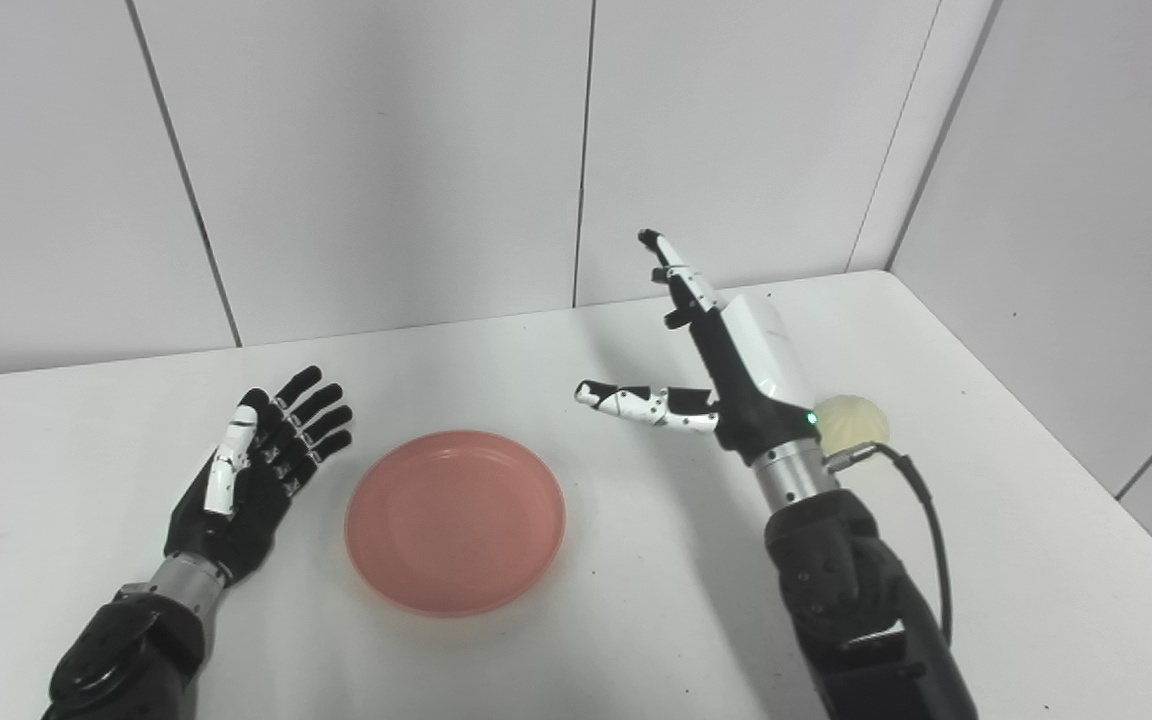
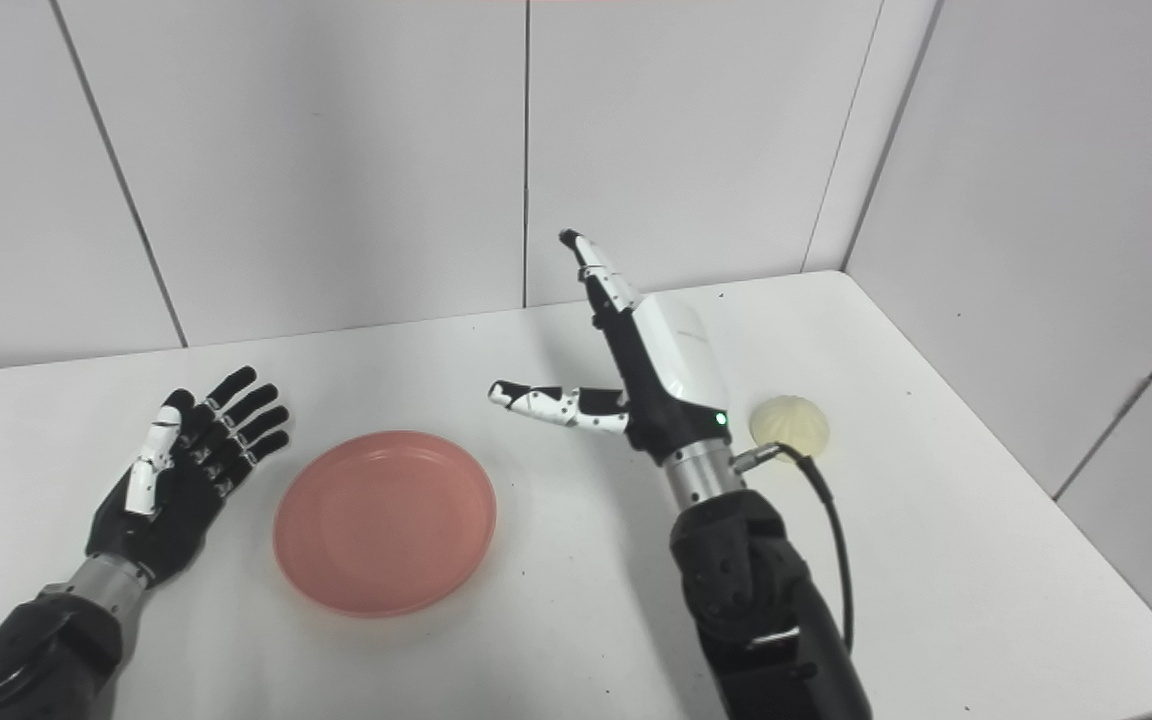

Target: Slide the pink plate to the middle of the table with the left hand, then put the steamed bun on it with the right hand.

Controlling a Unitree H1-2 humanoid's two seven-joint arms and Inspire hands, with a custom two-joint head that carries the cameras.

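Left eye view is showing the pink plate (image 1: pixel 455 521) sitting mid-bench, so sliding looks done. Both the left hand (image 1: pixel 256 470) and the right hand (image 1: pixel 726 370) are hovering with fingers spread, holding nothing (the steamed bun (image 2: pixel 789 424) is still waiting on the bench beside the right wrist).

Black-and-white robot hands on black arms

The right hand (image 2: pixel 661 375) has a white shell, green light, silver wrist and black cable (image 2: pixel 831 530); the left hand (image 2: pixel 176 470) is mostly black.
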